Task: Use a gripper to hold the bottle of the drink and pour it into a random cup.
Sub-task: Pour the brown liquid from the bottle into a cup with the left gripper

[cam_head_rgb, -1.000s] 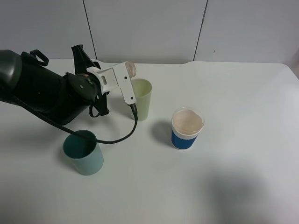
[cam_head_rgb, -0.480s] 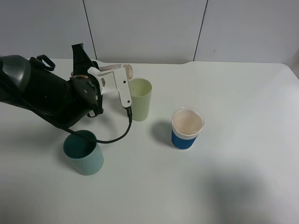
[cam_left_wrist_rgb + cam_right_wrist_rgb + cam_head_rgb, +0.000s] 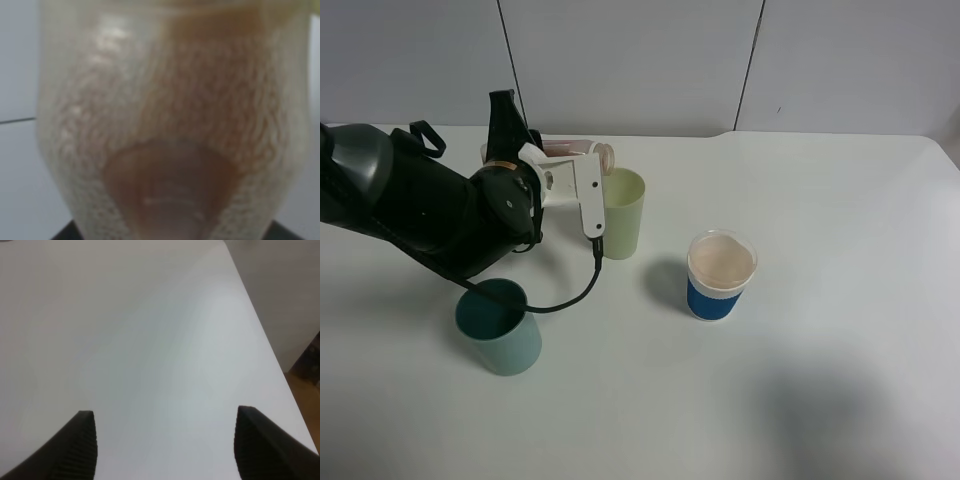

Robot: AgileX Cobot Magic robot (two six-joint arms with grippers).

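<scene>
left gripper (image 3: 546, 160) is clamped on the bottle (image 3: 575, 149), upper left of centre in the high view. bottle lies close to horizontal, its pale end right at the far-left rim of the green cup (image 3: 623, 215); can't tell if it touches the rim. no stream visible from this angle. left wrist view is filled by the bottle (image 3: 170, 150): clear textured plastic, blurred, brown liquid inside; the fingers themselves are hardly visible there.

green cup stands upright on the white table (image 3: 840, 330), just right of the gripper's white body. a black cable (image 3: 575, 295) loops down from that body toward the teal cup (image 3: 500, 328), which sits lower left, upright, apart from the green cup. blue-banded cup (image 3: 721, 276) is right of centre, upright, clear of the other two.

right gripper (image 3: 165, 447): black ribbed fingers (image 3: 80, 450) stand wide apart with nothing between them, only bare table (image 3: 150, 340) below. table edge runs down the right side of that view. the right arm does not show in the high view.
</scene>
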